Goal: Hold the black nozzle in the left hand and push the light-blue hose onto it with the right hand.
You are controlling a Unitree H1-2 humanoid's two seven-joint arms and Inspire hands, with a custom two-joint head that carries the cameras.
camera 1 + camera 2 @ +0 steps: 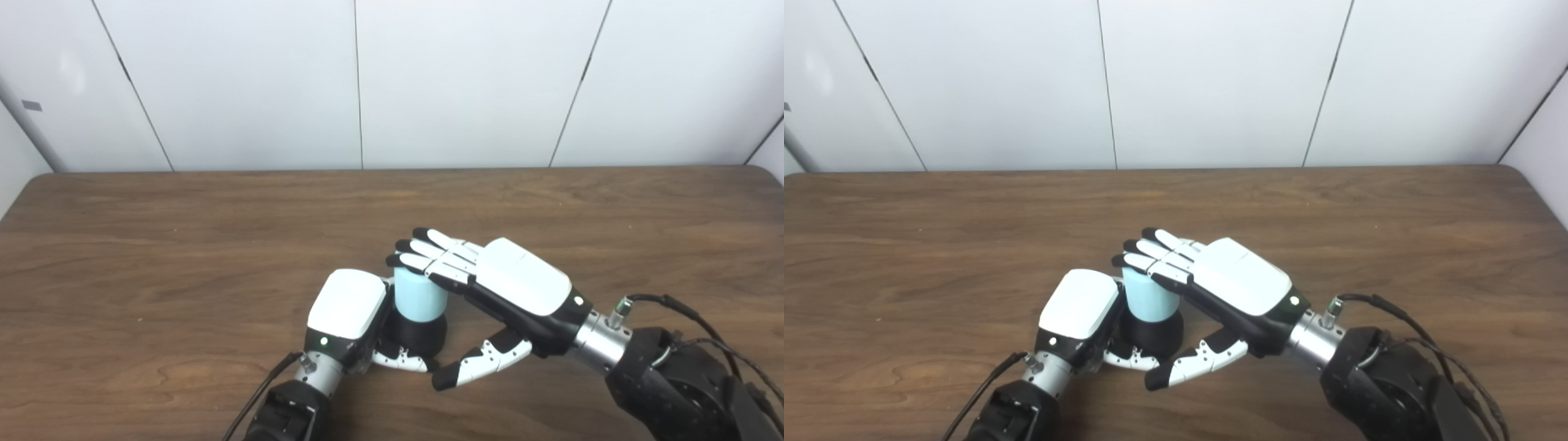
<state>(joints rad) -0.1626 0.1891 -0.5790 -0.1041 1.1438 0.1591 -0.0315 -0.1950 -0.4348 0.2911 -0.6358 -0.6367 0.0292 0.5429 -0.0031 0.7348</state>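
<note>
1. Black nozzle (418, 334) stands upright on the table (184, 245), near the front edge, roughly centre.
2. Light-blue hose (418, 294) is a short upright piece sitting on top of the nozzle, its lower end meeting the nozzle's dark rounded body. How far it is seated cannot be told.
3. Left hand (349, 318) is just left of the nozzle, back of the hand facing up. Its thumb (401, 360) curls around the nozzle's front base, touching it. The other fingers are hidden behind the stack, so it reads as wrapped on the nozzle.
4. Right hand (502, 288) comes in from the right, tilted, palm down over the hose. Its fingers (422, 251) are straight and held side by side, lying flat across the hose's top end and touching it. No pinch.
5. Right thumb (474, 364) sticks out low toward the front, apart from the fingers, tip just beside the left thumb and near the nozzle base.
6. Table is brown wood grain; white panelled wall (429, 79) behind it.
</note>
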